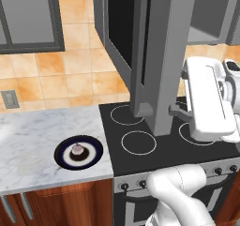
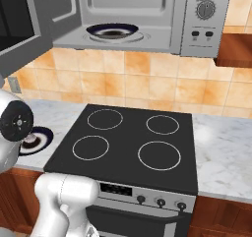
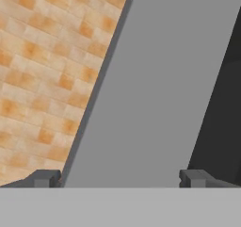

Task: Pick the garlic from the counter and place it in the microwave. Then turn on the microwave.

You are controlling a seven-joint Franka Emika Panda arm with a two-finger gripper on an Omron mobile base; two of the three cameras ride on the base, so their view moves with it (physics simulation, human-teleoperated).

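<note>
Garlic (image 1: 77, 149) sits on the blue plate (image 1: 95, 150) on the counter (image 1: 33, 140) — hand (image 3: 121, 178) spread wide, empty, before the microwave door (image 3: 155, 89).

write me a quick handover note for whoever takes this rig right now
Gripper: open, holding nothing, fingertips either side of the grey edge of the microwave door.
Garlic: on the dark-blue plate on the counter, left of the stove.
Microwave: above the stove, door swung open; a second plate sits inside.
Done: door is open.
Left: pick the garlic, put it in the microwave, shut the door, turn it on.
</note>
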